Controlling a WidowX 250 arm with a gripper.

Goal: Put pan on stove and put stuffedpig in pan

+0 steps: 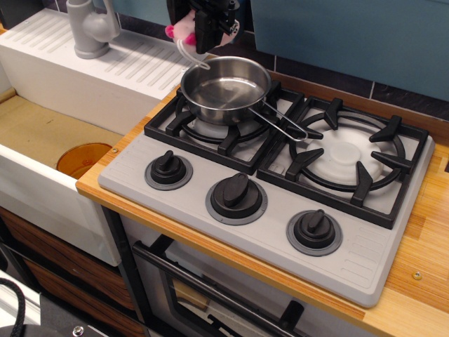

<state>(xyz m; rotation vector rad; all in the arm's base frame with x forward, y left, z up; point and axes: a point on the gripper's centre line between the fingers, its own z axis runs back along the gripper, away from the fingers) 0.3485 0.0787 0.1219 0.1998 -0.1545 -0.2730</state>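
The shiny steel pan [226, 89] sits on the left burner grate of the grey stove [266, 168], its wire loop handle pointing right toward the middle. Just above the pan's far left rim hangs my black gripper [204, 29], shut on the pink stuffedpig [184, 29]. The pig's pale body and bright pink parts stick out on both sides of the fingers, and a white tag dangles down toward the pan rim. Nothing lies inside the pan.
A white sink [42, 133] with a grey faucet [91, 28] and ribbed drainboard stands left of the stove, an orange disc [83, 157] in its basin. Three black knobs [237, 195] line the stove front. The right burner [347, 156] is bare. Teal wall behind.
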